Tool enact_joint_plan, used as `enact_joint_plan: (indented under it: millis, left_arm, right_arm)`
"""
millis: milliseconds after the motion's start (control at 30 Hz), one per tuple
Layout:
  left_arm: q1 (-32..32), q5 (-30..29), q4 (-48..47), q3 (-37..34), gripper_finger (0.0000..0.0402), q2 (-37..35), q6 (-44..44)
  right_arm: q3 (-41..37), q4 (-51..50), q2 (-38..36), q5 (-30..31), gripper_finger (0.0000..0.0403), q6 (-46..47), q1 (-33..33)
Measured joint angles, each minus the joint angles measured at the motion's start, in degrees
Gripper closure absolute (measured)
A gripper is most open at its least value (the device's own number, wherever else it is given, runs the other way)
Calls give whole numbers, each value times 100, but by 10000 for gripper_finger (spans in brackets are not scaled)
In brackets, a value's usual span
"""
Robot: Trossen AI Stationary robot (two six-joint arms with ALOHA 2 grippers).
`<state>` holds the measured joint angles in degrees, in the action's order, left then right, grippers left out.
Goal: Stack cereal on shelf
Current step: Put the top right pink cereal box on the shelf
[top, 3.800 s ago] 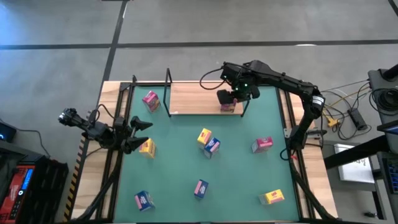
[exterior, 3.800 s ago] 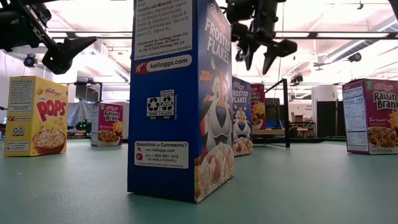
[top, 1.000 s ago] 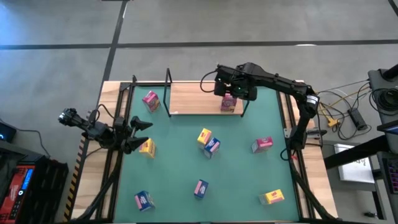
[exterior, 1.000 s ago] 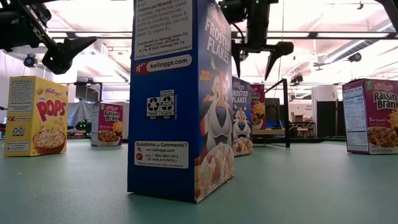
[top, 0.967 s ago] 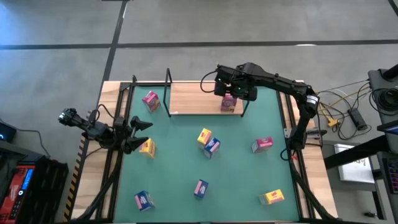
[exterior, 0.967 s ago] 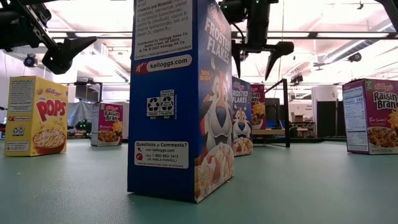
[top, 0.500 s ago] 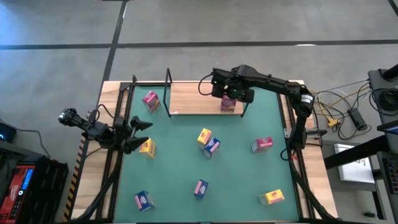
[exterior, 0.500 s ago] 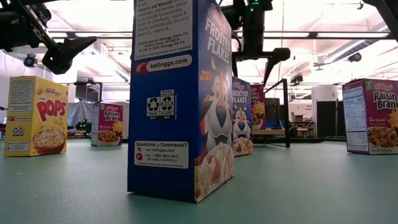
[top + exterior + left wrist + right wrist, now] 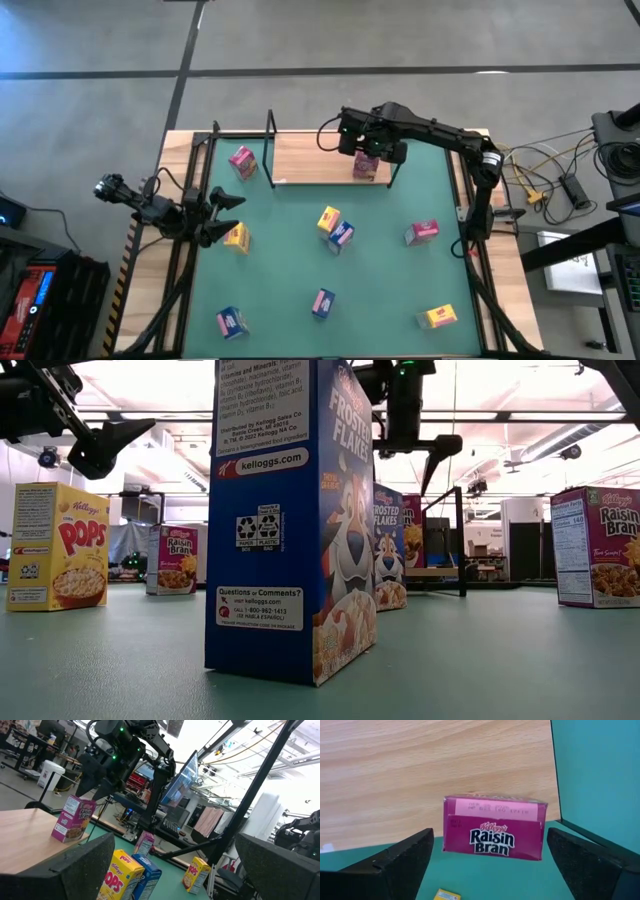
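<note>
The right gripper (image 9: 366, 152) hangs above the pink Raisin Bran box (image 9: 494, 828) that stands on the wooden shelf (image 9: 310, 158), near the shelf's right end and close to its front edge. The fingers (image 9: 405, 860) are spread wide on either side of the box without touching it, so the box is released. Its top flap carries a printed code too small to read; the face below reads "Kellogg's Raisin Bran".

The left gripper (image 9: 222, 216) waits at the left edge of the green table (image 9: 380, 270), fingers spread and empty, just beside a yellow box (image 9: 237, 236).

In the low view the nearest box is a blue Frosted Flakes box (image 9: 285, 520). Its side panel reads "kelloggs.com" and "Questions or Comments?", with paper and plastic recycling marks. A second blue Frosted Flakes box (image 9: 388, 546) stands farther back. A yellow Corn Pops box (image 9: 56, 546) with "Kellogg's" and "POPS" stands at the left, a Raisin Bran box (image 9: 177, 560) behind it, and another Raisin Bran box (image 9: 598, 546) at the right edge.

From above, another pink box (image 9: 241, 162) stands left of the shelf, and other yellow, blue and pink boxes are scattered over the table.
</note>
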<state>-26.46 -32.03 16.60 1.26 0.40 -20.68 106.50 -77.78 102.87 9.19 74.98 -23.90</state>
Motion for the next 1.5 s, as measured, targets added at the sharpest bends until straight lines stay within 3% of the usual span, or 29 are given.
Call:
enact_joint_plan:
  millis: [1067,1500]
  left_arm:
    - [0,2,-1,0,3,-1,1]
    - [-2,0,0,1,3,-2,1]
  right_arm:
    - [0,175,387,79,26,-358,-13]
    - [-19,217,387,235,111,-356,-26]
